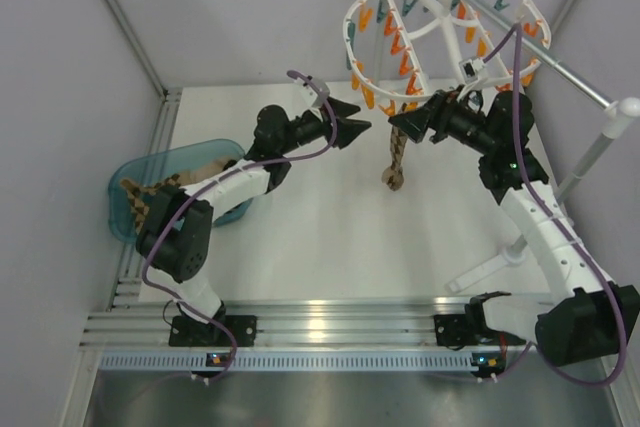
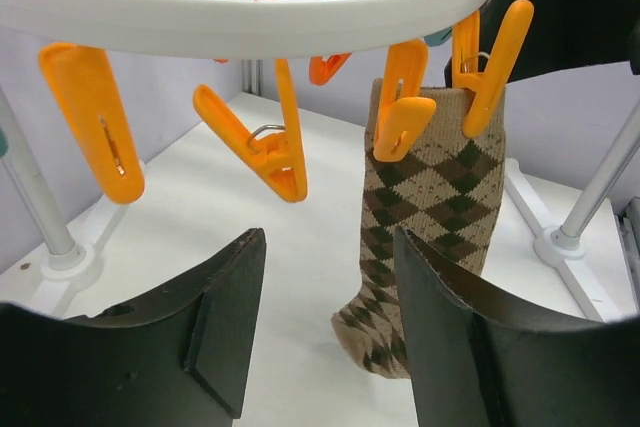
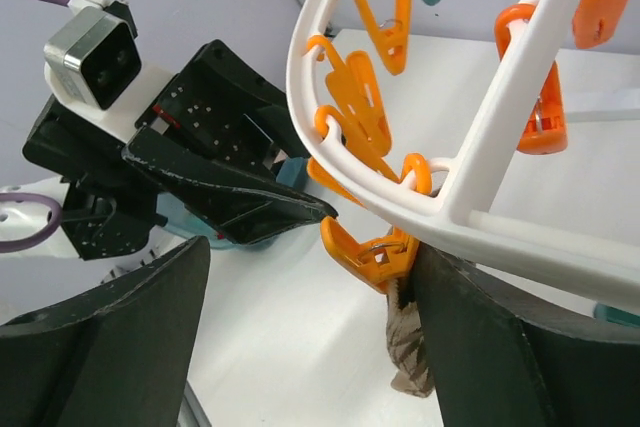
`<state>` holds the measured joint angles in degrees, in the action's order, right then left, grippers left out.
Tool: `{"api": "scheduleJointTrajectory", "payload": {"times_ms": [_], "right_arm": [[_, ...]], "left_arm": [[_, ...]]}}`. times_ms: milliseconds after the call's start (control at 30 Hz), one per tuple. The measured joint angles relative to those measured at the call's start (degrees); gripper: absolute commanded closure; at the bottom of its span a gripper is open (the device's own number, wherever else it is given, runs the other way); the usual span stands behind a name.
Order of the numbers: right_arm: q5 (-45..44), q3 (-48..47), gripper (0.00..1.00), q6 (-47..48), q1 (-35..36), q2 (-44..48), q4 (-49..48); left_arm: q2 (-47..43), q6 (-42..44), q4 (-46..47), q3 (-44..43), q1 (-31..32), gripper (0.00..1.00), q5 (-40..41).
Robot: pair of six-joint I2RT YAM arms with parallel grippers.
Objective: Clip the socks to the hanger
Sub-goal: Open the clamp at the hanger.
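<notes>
Already hung: one sock [image 2: 425,217] dangles from the hanger [image 2: 250,19], cuff up, toe down, pinched at the cuff by two orange clips [image 2: 405,112]. Toe is low over the surface [image 1: 330,237]; can't tell if it touches.
Not yet hung: spare socks [image 1: 140,195] lie heaped in the blue tub [image 1: 118,209] at far left, well apart from the hanger.
L side: left gripper [image 2: 328,257] has jaws spread wide w/ nothing btwn them. It hangs just below the rim, facing the hung sock, not touching it.
R side: right gripper [image 3: 312,267] has jaws spread too, empty. It sits under the rim on the opp. side, near a clip.
Stage (my read): one done, more to go; next prob. left gripper moves in closer to the hanger.
Handling: fabric looks light, limp, knitted. No stiffness, so it'll droop & fold under its own weight. Grippy rather than slick, not fragile.
Where to grab: at the cuff, edge only, so a strip sticks out past the jaws for a clip to bite. A mid-body grab would likely leave it bunched.
Clips: sprung plastic, dangling loose, apt to swing if nudged. Likely one arm squeezes the tails open while the other feeds the cuff in.
Risk: hanger seems to hang free, so a push could tilt it & shake the hung sock.
</notes>
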<state>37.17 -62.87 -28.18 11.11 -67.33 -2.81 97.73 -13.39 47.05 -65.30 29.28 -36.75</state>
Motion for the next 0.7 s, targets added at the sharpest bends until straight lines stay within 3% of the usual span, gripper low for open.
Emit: {"api": "scheduleJointTrajectory", "payload": {"times_ms": [33, 133, 700], "right_arm": [[-0.3, 0.0, 0.12, 0.3, 0.0, 0.1, 0.7], [-1.4, 0.0, 0.07, 1.7, 0.0, 0.8, 3.2], [-8.2, 0.0, 0.06, 10.7, -0.7, 9.4, 15.1]], "left_arm": [[0.7, 0.1, 0.5, -0.3, 0.3, 0.41, 0.2], [2.0, 0.1, 2.2, -0.7, 1.7, 0.44, 0.6], [5.8, 0.3, 7.5, -4.6, 7.2, 0.46, 3.1]]}}
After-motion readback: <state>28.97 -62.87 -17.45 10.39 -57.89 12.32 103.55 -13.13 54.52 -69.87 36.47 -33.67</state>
